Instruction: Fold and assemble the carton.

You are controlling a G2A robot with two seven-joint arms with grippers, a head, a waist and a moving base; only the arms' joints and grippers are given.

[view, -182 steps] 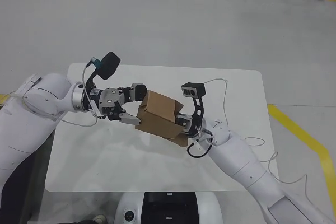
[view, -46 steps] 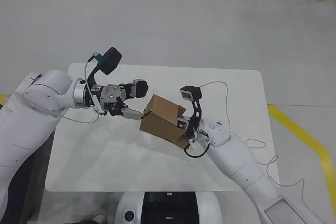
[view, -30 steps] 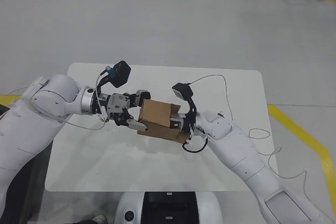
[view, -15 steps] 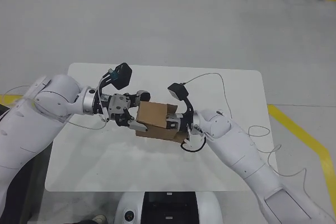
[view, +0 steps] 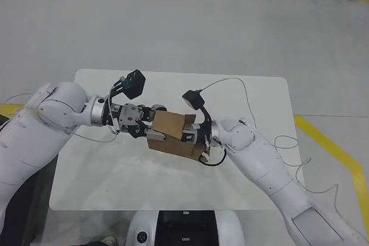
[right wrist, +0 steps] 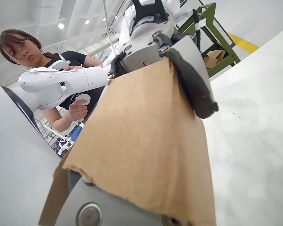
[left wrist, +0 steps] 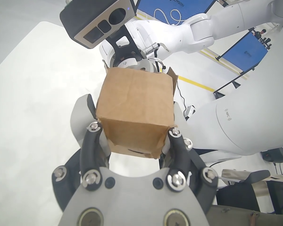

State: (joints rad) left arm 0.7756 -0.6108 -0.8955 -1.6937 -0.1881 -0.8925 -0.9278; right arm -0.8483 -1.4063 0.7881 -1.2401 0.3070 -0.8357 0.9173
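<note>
Top view shows the brown carton (view: 169, 131) held over the middle of the white table (view: 258, 178), lying lengthwise between the two arms. The left gripper (view: 149, 125) meets one end and the right gripper (view: 194, 138) the other.

In the left wrist view, the left gripper (left wrist: 131, 115) clamps the carton (left wrist: 135, 104) across its width, its fingers (left wrist: 80, 114) pressed against opposite side walls. The near end is closed and a little creased, and a flap (left wrist: 172, 76) sticks out at the far end.

In the right wrist view, the carton (right wrist: 143, 130) lies close over the right gripper. That gripper is shut and reaches into the carton's far end, its fingers mostly hidden by cardboard.
</note>
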